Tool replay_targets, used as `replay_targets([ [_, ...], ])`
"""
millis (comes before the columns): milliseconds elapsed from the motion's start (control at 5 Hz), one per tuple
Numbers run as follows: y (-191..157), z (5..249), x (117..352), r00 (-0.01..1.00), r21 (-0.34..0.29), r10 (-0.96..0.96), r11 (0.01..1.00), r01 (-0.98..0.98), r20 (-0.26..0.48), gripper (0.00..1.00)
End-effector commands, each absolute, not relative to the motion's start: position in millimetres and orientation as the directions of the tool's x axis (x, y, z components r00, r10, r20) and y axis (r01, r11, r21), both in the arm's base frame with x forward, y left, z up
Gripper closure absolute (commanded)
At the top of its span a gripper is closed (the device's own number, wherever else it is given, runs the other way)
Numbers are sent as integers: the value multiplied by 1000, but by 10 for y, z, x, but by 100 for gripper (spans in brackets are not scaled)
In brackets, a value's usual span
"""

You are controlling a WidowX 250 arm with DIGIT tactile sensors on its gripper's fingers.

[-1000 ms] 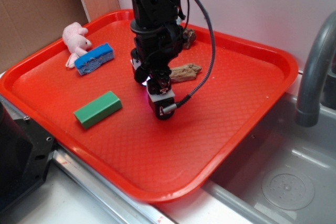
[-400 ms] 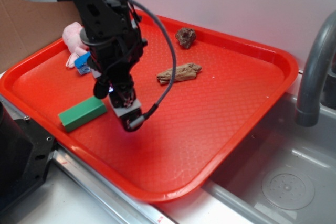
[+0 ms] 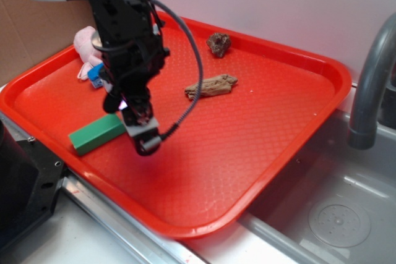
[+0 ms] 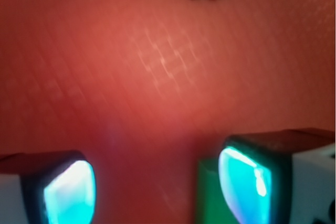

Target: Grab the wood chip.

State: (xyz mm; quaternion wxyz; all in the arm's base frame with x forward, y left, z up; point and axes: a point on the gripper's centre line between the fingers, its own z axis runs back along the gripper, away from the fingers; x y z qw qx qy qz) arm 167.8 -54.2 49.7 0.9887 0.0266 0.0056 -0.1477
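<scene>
red tray (image 3: 297, 122) | wood chip (image 3: 211, 86) near centre | dark rock-like lump (image 3: 218, 43) at 12 o'clock by rim | green block (image 3: 96, 133) at 8 o'clock | blue sponge (image 3: 94, 74) and pink plush toy (image 3: 84, 44) at 10 o'clock

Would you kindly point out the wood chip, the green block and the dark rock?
wood chip (image 3: 211, 86), exterior view, middle of its length.
green block (image 3: 96, 134), exterior view, top face.
dark rock (image 3: 218, 43), exterior view, centre.
</scene>
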Motion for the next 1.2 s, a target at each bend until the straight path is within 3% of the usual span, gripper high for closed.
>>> replay_targets([
  [0, -565, 556, 2306, 930, 1, -367, 930, 367, 14, 0],
  [200, -716, 375, 2492, 896, 22, -444, 896, 444, -7, 0],
  [600, -877, 27, 2500, 843, 0, -537, 843, 538, 20, 0],
  [800, -898, -1, 2514, 854, 13, -520, 854, 520, 2, 100],
  [1000, -838, 109, 2546, 871, 7, -491, 871, 491, 23, 100],
])
